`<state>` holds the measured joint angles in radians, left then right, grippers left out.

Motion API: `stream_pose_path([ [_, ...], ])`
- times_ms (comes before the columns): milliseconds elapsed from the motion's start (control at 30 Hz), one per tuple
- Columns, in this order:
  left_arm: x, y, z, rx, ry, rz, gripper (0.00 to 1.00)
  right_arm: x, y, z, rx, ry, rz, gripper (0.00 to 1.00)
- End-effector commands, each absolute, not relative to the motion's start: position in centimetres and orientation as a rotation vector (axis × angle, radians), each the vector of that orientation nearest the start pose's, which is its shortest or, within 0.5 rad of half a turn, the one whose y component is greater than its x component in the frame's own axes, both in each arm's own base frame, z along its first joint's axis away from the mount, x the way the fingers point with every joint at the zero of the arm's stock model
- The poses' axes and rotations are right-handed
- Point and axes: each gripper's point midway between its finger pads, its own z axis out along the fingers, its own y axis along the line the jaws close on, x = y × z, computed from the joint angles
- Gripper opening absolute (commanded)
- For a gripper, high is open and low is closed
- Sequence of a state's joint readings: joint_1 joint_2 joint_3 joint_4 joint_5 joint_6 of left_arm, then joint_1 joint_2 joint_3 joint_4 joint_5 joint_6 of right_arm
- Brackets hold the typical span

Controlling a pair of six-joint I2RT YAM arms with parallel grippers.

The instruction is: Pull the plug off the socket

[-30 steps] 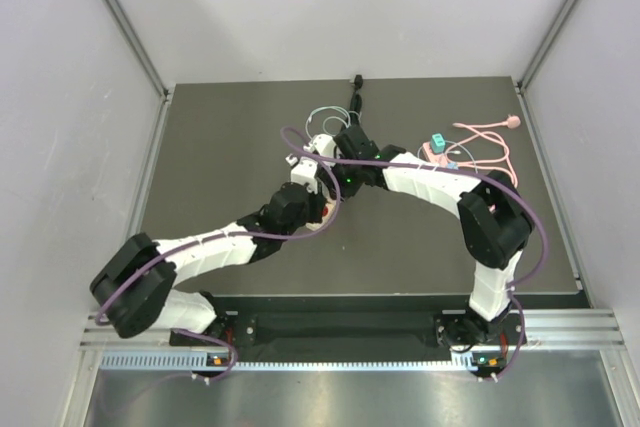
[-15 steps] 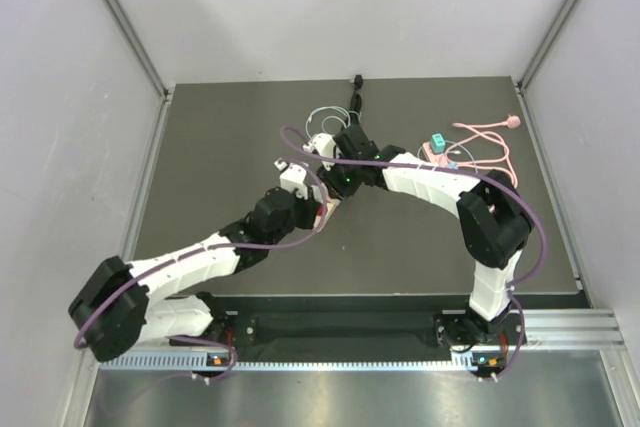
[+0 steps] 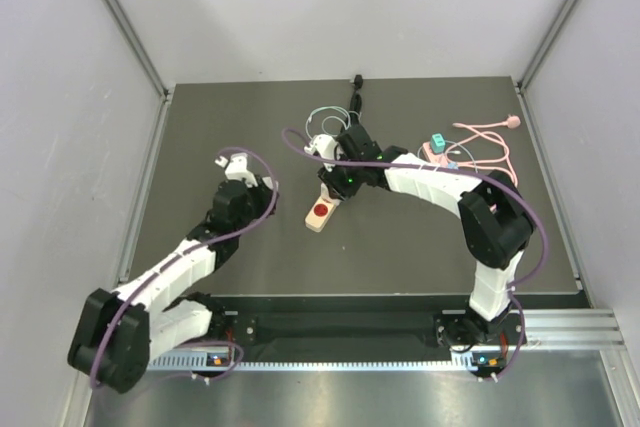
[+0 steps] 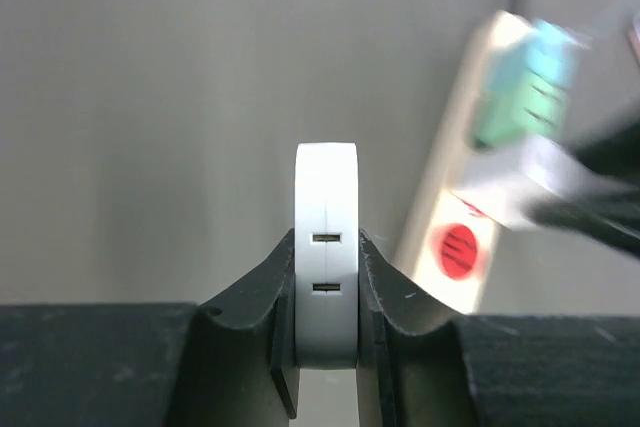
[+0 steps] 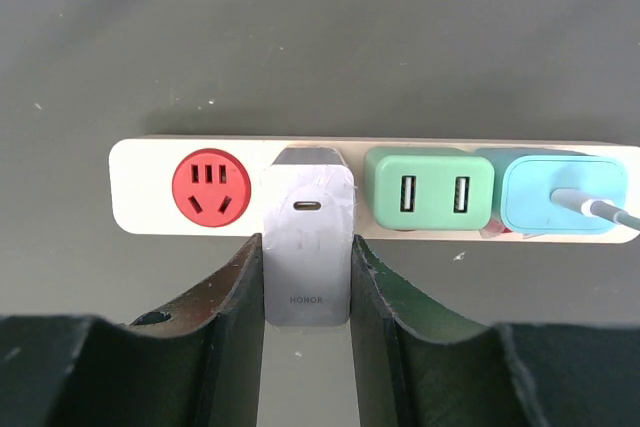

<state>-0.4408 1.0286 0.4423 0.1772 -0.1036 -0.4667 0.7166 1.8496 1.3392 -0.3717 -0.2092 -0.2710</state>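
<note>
The left end effector (image 3: pixel 236 165) has withdrawn from the power strip (image 3: pixel 312 223) and now sits well to the left of it, its fingers closed on the white plug (image 4: pixel 326 197). The red socket (image 3: pixel 319 213) on the strip's near end, previously covered, is now exposed.

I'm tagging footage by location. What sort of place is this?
Probably a lab robot test cell: a left arm and right arm bolted at a dark table, plain grey wall panels around it, aluminium rail in front.
</note>
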Motion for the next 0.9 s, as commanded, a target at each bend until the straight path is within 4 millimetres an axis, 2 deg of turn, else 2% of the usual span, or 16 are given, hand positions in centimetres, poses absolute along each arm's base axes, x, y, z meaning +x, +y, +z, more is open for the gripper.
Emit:
stream_pose_path([
  [0,33.0,-12.3,12.6,-0.243,1.966,-0.549,0.0,34.5,28.9,7.1,-1.26,2.172,0.326,0.0],
  [67,34.1,-12.1,12.3,-0.299,1.974,-0.624,0.0,34.4,29.0,7.2,-1.267,2.164,0.333,0.0],
  [100,35.1,-10.5,12.2,-0.36,1.959,-0.623,0.0,34.4,28.9,7.3,-1.265,2.163,0.334,0.0],
  [200,38.3,-8.2,12.1,-0.479,1.936,-0.676,0.0,34.4,29.0,7.7,-1.267,2.155,0.344,0.0],
  [233,39.9,-7.7,13.5,-0.496,1.893,-0.698,0.0,34.4,29.0,7.8,-1.267,2.151,0.347,0.0],
  [267,40.8,-7.3,11.9,-0.524,1.932,-0.701,0.0,34.4,29.0,7.9,-1.269,2.148,0.35,0.0],
  [333,43.4,-5.3,12.8,-0.563,1.897,-0.689,0.0,34.3,29.0,8.1,-1.267,2.144,0.354,0.0],
  [367,44.2,-4.7,11.1,-0.599,1.929,-0.684,0.0,34.4,29.0,8.3,-1.266,2.139,0.357,0.0],
  [433,46.5,-2.7,11.5,-0.636,1.895,-0.678,0.0,34.3,28.9,8.4,-1.267,2.138,0.359,0.0],
  [467,47.3,-2.1,9.9,-0.676,1.912,-0.685,0.0,34.3,29.0,8.5,-1.268,2.135,0.365,0.0],
  [533,49.3,-0.4,10.1,-0.697,1.889,-0.705,0.0,34.2,29.0,8.5,-1.271,2.139,0.374,0.0],
  [567,49.8,-0.1,8.2,-0.739,1.919,-0.721,0.0,34.2,29.0,8.4,-1.273,2.139,0.373,0.0],
  [633,51.1,1.3,8.2,-0.762,1.895,-0.739,0.0,34.1,29.0,8.5,-1.279,2.135,0.375,0.0],
  [700,51.8,2.4,7.0,-0.799,1.894,-0.748,0.03,34.2,28.9,8.7,-1.276,2.132,0.374,0.0],
  [733,52.4,2.7,7.5,-0.788,1.884,-0.756,0.04,34.2,28.9,8.6,-1.278,2.134,0.377,0.0],
  [867,53.2,3.5,5.2,-0.797,1.955,-0.729,0.19,34.1,28.8,8.4,-1.278,2.141,0.38,0.0],
])
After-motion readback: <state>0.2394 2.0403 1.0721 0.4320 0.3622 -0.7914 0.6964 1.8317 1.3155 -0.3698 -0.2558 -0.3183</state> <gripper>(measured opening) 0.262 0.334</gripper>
